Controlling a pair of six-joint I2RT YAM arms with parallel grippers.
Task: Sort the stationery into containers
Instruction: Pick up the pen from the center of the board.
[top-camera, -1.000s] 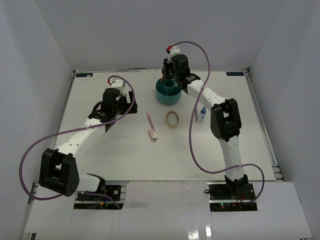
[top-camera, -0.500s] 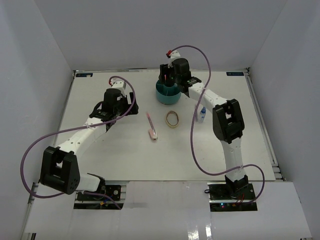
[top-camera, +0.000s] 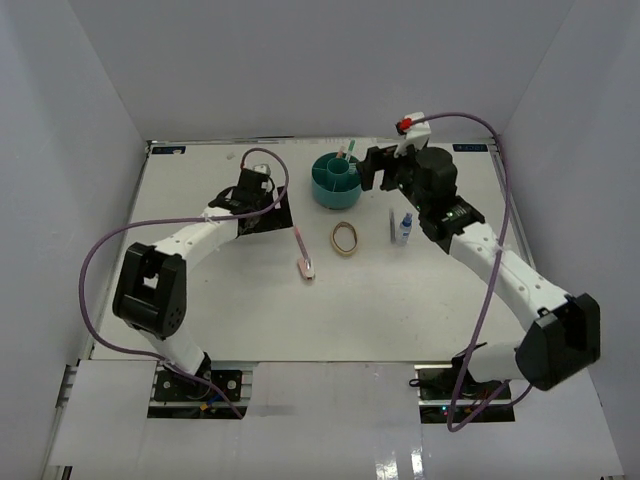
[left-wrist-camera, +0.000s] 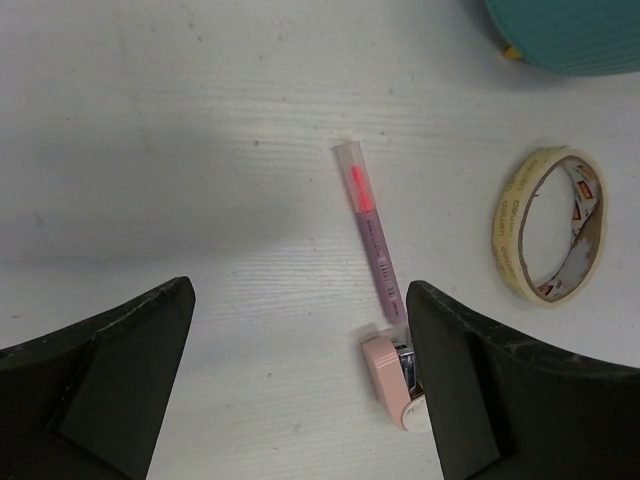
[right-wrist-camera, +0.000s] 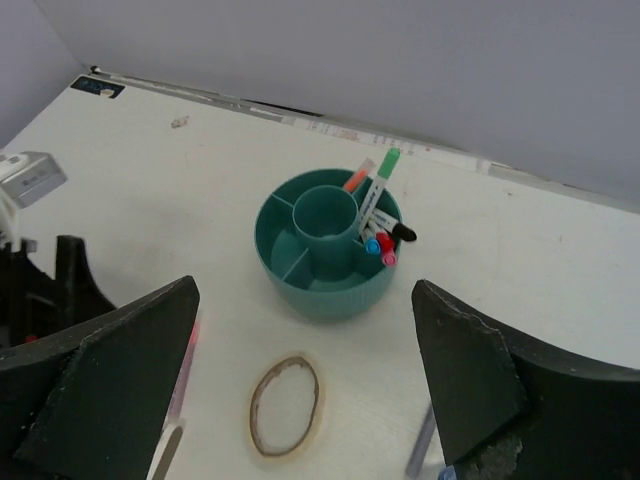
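Observation:
The teal organizer stands at the back centre, with several capped pens leaning in one ring compartment. My right gripper hovers open just right of it, holding nothing. On the table lie a pink pen, a pink stapler, a tan loop, a blue-capped bottle and a pen beside it. My left gripper is open just left of the pink pen, above bare table.
White walls enclose the table on three sides. The organizer's rim shows at the top right of the left wrist view. Both arms' purple cables arch above the table.
My right gripper opened over the organizer and the arm swung back to the right. My left gripper moved right, toward the pink pen.

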